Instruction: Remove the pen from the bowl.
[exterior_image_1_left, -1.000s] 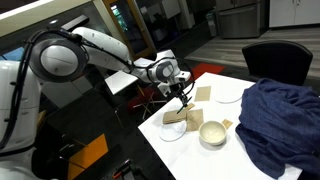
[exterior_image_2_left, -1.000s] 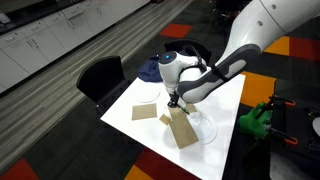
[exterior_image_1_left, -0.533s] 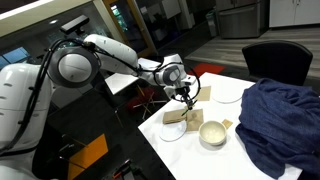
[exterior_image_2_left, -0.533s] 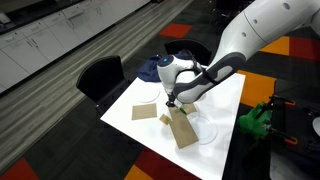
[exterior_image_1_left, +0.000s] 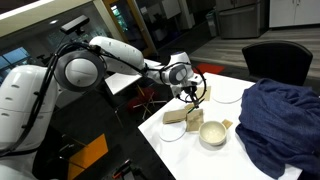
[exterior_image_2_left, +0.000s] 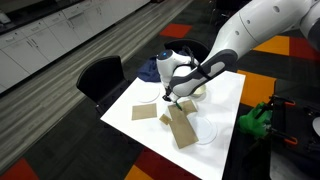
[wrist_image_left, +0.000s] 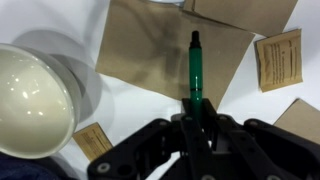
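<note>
The green pen (wrist_image_left: 196, 66) is clamped slantwise between my gripper's fingers (wrist_image_left: 197, 112), its tip pointing out to the side over a brown cardboard sheet (wrist_image_left: 165, 50). The cream bowl (wrist_image_left: 33, 100) stands empty to the left in the wrist view, apart from the pen. In an exterior view my gripper (exterior_image_1_left: 191, 92) hangs above the table behind the bowl (exterior_image_1_left: 213, 133). In an exterior view the gripper (exterior_image_2_left: 170, 98) is over the cardboard pieces; the bowl is partly hidden behind the arm there.
A dark blue cloth (exterior_image_1_left: 285, 115) covers the table's side. Flat white plates (exterior_image_1_left: 174, 129) (exterior_image_1_left: 226, 93) and brown cardboard pieces (exterior_image_2_left: 182, 128) lie on the white table (exterior_image_2_left: 225, 150). A black chair (exterior_image_1_left: 280, 58) stands behind it. A green object (exterior_image_2_left: 254, 120) sits off the table.
My gripper has moved with the pen in it, sideways toward the bowl and over the cardboard. The bowl has not moved.
</note>
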